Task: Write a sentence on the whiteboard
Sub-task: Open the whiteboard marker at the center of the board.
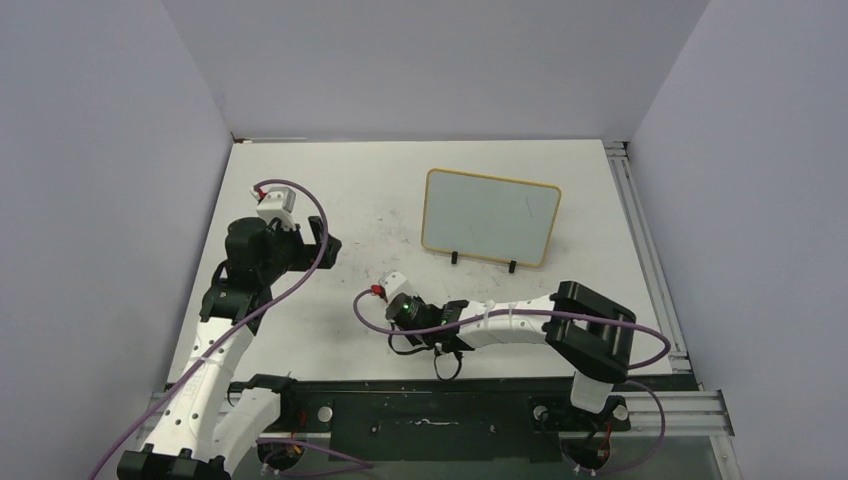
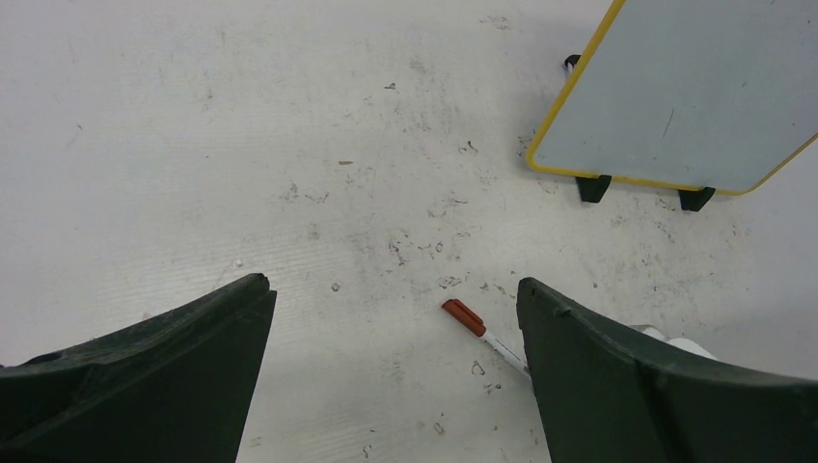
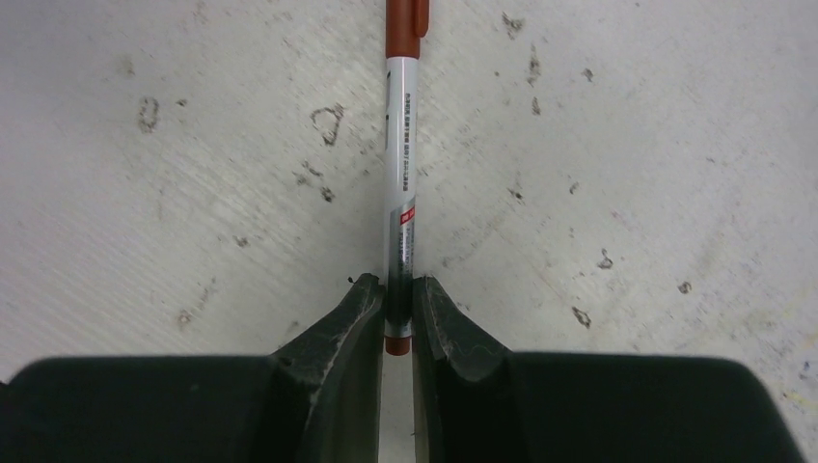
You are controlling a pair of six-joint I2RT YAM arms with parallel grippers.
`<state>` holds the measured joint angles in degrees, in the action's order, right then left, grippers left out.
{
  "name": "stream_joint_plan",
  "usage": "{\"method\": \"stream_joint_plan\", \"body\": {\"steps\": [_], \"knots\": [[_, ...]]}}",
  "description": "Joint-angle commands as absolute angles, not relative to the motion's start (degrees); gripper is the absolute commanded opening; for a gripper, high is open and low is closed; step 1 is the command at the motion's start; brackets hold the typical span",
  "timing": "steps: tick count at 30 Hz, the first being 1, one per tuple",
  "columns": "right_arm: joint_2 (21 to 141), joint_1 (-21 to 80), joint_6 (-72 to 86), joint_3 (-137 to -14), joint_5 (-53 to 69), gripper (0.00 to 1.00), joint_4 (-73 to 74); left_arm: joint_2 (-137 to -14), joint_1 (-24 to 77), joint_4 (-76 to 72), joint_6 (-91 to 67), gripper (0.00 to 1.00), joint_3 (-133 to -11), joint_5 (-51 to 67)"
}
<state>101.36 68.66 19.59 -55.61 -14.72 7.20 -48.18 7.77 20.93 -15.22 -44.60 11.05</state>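
Note:
The whiteboard (image 1: 490,215) stands on two black feet at the back right of centre; it also shows in the left wrist view (image 2: 695,87). Its face carries no sentence, only one faint short stroke. A white marker with a red-brown cap (image 3: 401,164) lies low at the table, cap on; it also shows in the left wrist view (image 2: 477,326). My right gripper (image 3: 398,294) is shut on the marker's rear end, in front of the board (image 1: 392,292). My left gripper (image 2: 391,285) is open and empty, left of the marker (image 1: 322,240).
The white table top (image 1: 330,190) is scuffed with small dark marks. Grey walls close in the left, back and right. A metal rail (image 1: 645,250) runs along the table's right edge. Purple cables loop off both arms.

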Motion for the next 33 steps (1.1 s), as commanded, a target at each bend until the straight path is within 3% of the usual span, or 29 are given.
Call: {"method": "stream_joint_plan", "body": {"steps": [1, 8, 17, 23, 33], "knots": [[92.96, 66.63, 20.96, -53.70, -16.00, 0.05, 9.71, -48.37, 7.80, 18.74, -14.59, 0.96, -45.22, 11.29], [78.69, 56.14, 22.76, -48.02, 7.07, 0.05, 15.82, -45.45, 12.57, 18.76, -11.18, 0.96, -44.40, 8.70], [69.41, 42.74, 20.32, -53.40, 32.48, 0.05, 36.24, -43.09, 36.89, 17.03, 2.45, 0.96, -40.60, 21.45], [67.29, 40.09, 18.62, -56.84, 40.03, 0.05, 47.57, -42.46, 58.46, 21.97, 9.22, 0.96, -38.51, 7.79], [69.40, 40.63, 13.54, -57.75, 50.63, 0.05, 58.40, -48.38, 74.34, 22.48, 11.50, 0.96, -37.32, -3.19]]}}
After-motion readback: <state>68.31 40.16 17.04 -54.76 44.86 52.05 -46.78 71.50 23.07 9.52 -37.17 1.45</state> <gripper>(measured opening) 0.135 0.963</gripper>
